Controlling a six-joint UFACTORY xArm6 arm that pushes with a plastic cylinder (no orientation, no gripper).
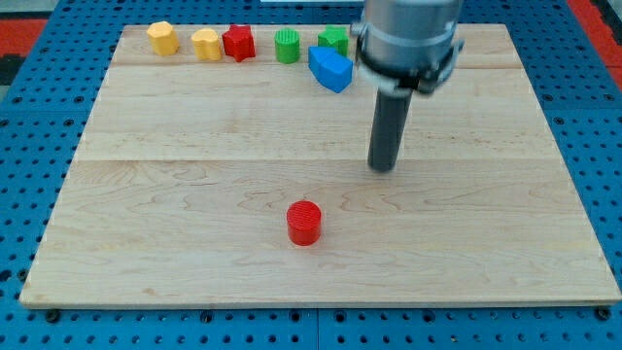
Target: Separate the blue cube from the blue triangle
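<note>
Camera view shows my tip (383, 167) upright on bare board, holding nothing, well below the blue block (330, 69). Its shape is unclear; a second blue block cannot be told apart. Farther toward the view's bottom-left stands a red cylinder (304, 223).

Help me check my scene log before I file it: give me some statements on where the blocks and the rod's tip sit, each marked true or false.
1. My tip rests on bare wood, touching no block. True.
2. The red cylinder stands in the top row. False: it stands alone, nearer the view's bottom.
3. The blue block lies at the top, left of the rod. True.
4. Both yellow blocks sit at the view's right. False: top left.
</note>
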